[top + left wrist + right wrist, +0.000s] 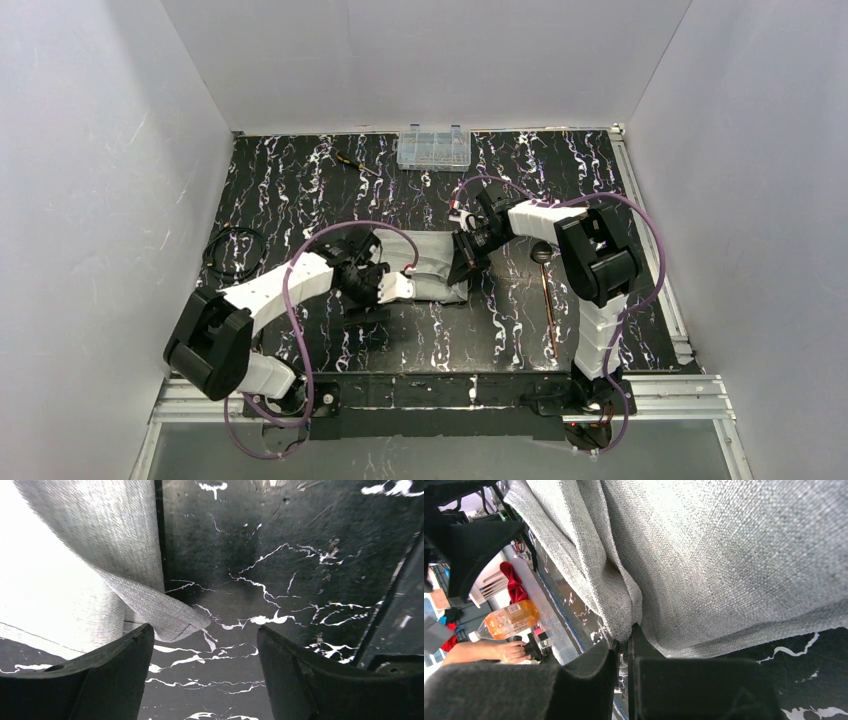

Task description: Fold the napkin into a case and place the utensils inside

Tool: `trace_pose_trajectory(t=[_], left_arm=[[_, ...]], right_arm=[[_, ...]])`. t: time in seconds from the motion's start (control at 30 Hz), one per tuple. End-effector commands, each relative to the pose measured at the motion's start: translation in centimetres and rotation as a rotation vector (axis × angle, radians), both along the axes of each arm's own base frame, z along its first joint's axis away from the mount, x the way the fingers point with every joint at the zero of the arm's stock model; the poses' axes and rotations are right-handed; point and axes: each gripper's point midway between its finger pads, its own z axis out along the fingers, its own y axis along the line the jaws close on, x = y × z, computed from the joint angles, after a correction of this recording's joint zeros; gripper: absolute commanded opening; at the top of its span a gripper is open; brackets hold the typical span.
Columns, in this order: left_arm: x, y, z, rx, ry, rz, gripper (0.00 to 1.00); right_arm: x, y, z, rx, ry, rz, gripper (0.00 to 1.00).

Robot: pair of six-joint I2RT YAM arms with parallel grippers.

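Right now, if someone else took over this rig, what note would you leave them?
Left gripper: open, holding nothing, with a loose napkin corner just ahead of its fingers.
Right gripper: shut on a fold at the napkin's right end.
Napkin: a layered band mid-table, between the arms.
Utensils: lying on the table right of the napkin, beside the right arm.
Done: folding is under way.
Left: finish the folding, then slide the utensils in.
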Motion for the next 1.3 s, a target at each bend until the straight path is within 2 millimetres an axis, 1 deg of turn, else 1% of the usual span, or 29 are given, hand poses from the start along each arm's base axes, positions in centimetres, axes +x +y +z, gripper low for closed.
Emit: trace_pose_trajectory(t=[0.0,0.07,0.17,0.33,0.47,0.53,0.7,0.77,0.9,1.03,1.13,1.23,1.27], left_arm=[[2.4,0.4,-0.3,0.0,-0.19,-0.005,0.73],[3.2,0.5,-0.4,0.0,-0.244,0.008,0.7],[4.5,0.5,-0.3,0.01,-0.301,0.046,0.56],[5.9,0.1,0.6,-0.009,-0.368,0.092,0.41],[6.0,-0.3,1.1,-0.026,-0.368,0.115,0.32],[5.6,-0.4,1.3,-0.028,-0.342,0.122,0.28],[4.5,-0.5,1.1,-0.028,-0.273,0.12,0.08],[4.3,-0.6,1.3,-0.032,-0.255,0.128,0.0],[3.9,-0.6,1.9,-0.037,-0.233,0.151,0.0],[3.7,-0.5,2.0,-0.04,-0.207,0.198,0.0],[4.5,-0.6,2.1,-0.048,-0.195,0.245,0.0],[6.4,-0.4,1.9,-0.044,-0.215,0.293,0.1],[7.0,-0.3,1.9,-0.043,-0.223,0.304,0.12]], right_arm=[[0.9,0.4,1.0,0.03,-0.019,0.001,0.01],[0.8,0.4,0.9,0.03,-0.016,0.003,0.01],[0.8,0.4,1.0,0.032,-0.015,0.003,0.01],[0.8,0.4,1.1,0.034,-0.018,0.004,0.01],[0.7,0.4,1.1,0.036,-0.017,0.004,0.01],[0.7,0.4,1.2,0.037,-0.021,0.005,0.01],[0.8,0.4,1.4,0.044,-0.021,0.004,0.01],[0.7,0.4,1.4,0.047,-0.02,0.005,0.01],[0.5,0.3,1.6,0.05,-0.02,0.009,0.01],[0.4,0.3,1.6,0.054,-0.019,0.013,0.01],[0.2,0.1,1.6,0.052,-0.023,0.014,0.01],[0.0,0.0,1.6,0.049,-0.022,0.015,0.01],[0.0,0.0,1.6,0.047,-0.022,0.014,0.01]])
